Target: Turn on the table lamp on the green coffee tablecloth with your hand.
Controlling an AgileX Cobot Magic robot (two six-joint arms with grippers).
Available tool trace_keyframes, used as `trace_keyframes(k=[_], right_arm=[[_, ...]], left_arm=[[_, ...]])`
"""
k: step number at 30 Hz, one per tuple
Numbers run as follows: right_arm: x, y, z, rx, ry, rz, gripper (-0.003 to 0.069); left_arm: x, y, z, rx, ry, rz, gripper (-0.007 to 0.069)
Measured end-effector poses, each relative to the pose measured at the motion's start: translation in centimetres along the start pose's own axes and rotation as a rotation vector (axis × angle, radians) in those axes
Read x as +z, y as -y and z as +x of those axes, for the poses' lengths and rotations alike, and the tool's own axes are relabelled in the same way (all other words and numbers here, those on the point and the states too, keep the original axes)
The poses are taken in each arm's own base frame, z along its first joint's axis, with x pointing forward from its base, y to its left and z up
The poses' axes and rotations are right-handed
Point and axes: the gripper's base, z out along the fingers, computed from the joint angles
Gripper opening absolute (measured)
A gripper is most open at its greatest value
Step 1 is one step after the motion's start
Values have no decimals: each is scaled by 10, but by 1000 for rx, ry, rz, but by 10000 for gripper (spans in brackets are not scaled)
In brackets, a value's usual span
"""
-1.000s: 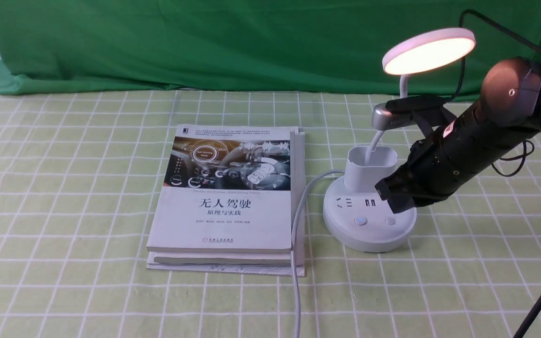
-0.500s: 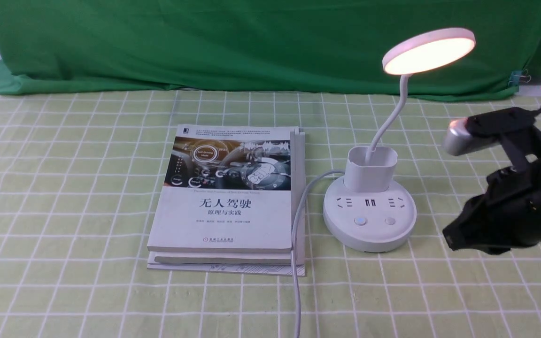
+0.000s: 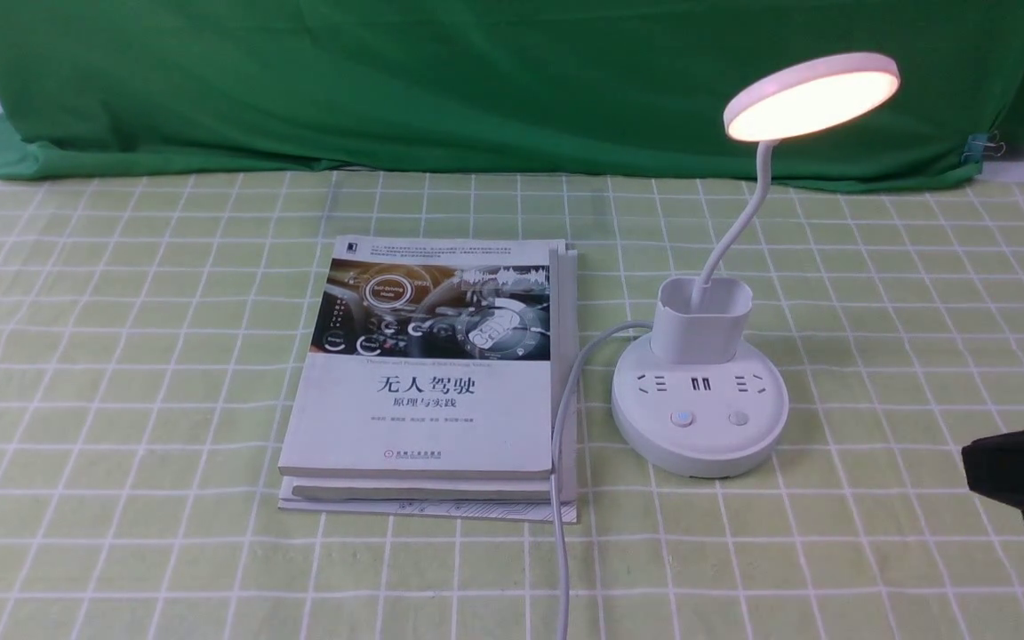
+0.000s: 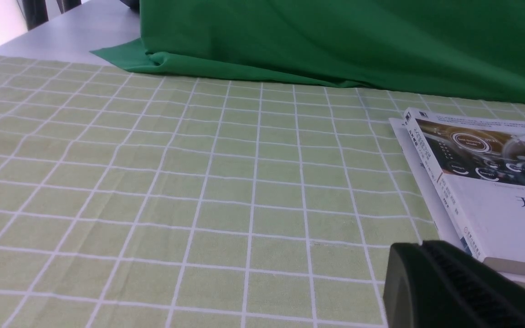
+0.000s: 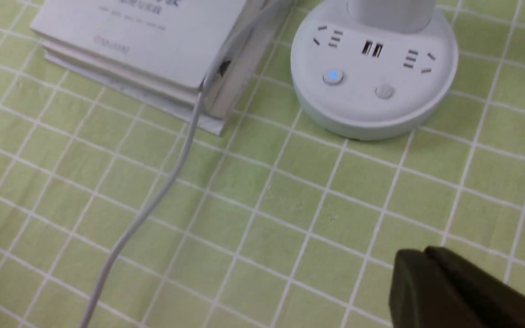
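Note:
The white table lamp (image 3: 699, 391) stands on the pale green grid tablecloth (image 3: 121, 356), right of centre. Its disc head (image 3: 812, 94) glows warm. A blue light shows on the left button of its base (image 5: 333, 76). My right gripper (image 3: 974, 462) is at the right edge, well clear of the lamp; in the right wrist view (image 5: 422, 259) its black jaws are pressed together and empty. My left gripper (image 4: 419, 248) is shut and empty, low over the cloth beside the books; only a sliver of it shows at the front view's left edge.
A stack of books (image 3: 432, 373) lies left of the lamp and also shows in the left wrist view (image 4: 486, 182). The lamp's white cable (image 3: 561, 462) runs along the books' right side to the front edge. A dark green backdrop (image 3: 476, 80) hangs behind.
My right arm has pulled back from the lamp base, up and to the right, almost out of the front view. The lamp head stays lit throughout.

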Motion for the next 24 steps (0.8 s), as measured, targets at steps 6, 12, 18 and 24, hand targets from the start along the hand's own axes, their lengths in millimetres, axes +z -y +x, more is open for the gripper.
trace_keyframes(k=[6, 12, 18, 24], right_arm=[[-15, 1, 6, -62, 108, 44, 67], [-29, 17, 46, -31, 434, 230, 67], [-9, 32, 126, -19, 657, 469, 69], [8, 35, 153, -16, 638, 496, 28]], left_arm=[[0, 0, 0, -1, -1, 0, 3], [0, 0, 0, 0, -1, 0, 3], [0, 0, 0, 0, -1, 0, 3], [0, 0, 0, 0, -1, 0, 3]])
